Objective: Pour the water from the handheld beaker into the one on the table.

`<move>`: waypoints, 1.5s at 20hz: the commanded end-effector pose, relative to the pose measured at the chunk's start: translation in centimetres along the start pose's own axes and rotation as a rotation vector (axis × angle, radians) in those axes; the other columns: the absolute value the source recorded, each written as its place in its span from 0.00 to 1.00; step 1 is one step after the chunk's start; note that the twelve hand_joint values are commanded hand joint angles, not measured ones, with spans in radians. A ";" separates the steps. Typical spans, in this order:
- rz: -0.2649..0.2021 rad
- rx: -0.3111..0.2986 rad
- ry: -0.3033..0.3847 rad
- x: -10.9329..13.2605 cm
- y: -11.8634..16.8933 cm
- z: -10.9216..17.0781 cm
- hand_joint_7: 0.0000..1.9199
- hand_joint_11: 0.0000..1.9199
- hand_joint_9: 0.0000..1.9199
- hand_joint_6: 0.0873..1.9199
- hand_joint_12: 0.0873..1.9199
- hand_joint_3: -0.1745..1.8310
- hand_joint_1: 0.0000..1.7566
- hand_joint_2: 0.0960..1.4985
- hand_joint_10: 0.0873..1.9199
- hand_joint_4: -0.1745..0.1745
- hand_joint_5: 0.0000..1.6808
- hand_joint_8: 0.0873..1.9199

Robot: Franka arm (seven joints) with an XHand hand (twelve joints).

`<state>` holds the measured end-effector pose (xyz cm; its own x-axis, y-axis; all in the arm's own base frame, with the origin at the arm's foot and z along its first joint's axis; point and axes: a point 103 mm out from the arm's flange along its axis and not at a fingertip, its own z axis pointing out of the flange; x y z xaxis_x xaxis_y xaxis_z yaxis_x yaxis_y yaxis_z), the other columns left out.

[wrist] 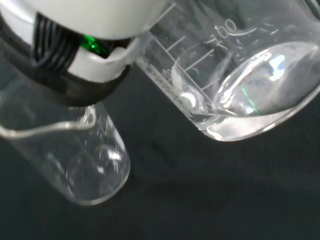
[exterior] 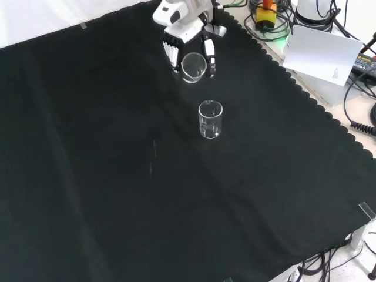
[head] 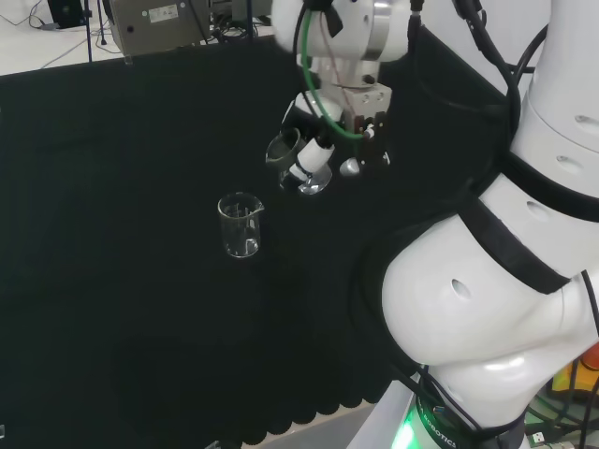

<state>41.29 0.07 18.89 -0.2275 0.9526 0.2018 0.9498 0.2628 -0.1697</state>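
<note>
My hand (head: 314,150) is curled round a clear glass beaker (head: 292,159), held tilted with its mouth toward the left in the head view. In the front view the hand (exterior: 188,41) holds this beaker (exterior: 192,67) above the cloth, just behind a second beaker. That second clear beaker (head: 240,224) (exterior: 210,119) stands upright on the black cloth, apart from the held one. Up close, the held beaker (wrist: 240,75) is tilted and a little water lies in its lower corner; the table beaker (wrist: 75,155) shows beneath a finger (wrist: 75,65).
Black cloth (exterior: 117,176) covers the bench, with a scalloped edge at the right of the front view. A white paper sheet (exterior: 320,53) and cables lie beyond that edge. The arm's big white links (head: 505,281) stand at the right of the head view.
</note>
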 end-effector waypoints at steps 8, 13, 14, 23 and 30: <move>-0.036 0.157 -0.231 4.0 0.5 -0.2 0.79 0.74 0.85 0.39 0.30 0.48 0.66 0.36 0.18 0.53 0.74 0.37; -0.033 0.190 -0.283 4.6 0.7 -0.3 0.78 0.74 0.83 0.40 0.31 0.49 0.66 0.36 0.23 0.53 0.73 0.38; -0.036 0.194 -0.294 4.7 0.7 -0.3 0.78 0.74 0.83 0.40 0.31 0.49 0.66 0.36 0.24 0.54 0.73 0.38; -0.060 0.250 -0.380 6.0 1.4 0.1 0.78 0.73 0.81 0.41 0.32 0.49 0.66 0.36 0.28 0.49 0.73 0.40; -0.044 0.274 -0.458 6.2 1.7 -0.1 0.78 0.73 0.81 0.41 0.32 0.49 0.66 0.36 0.29 0.48 0.73 0.40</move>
<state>41.10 6.10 19.99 -0.3787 0.9186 -0.1128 0.8686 0.3107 -0.3860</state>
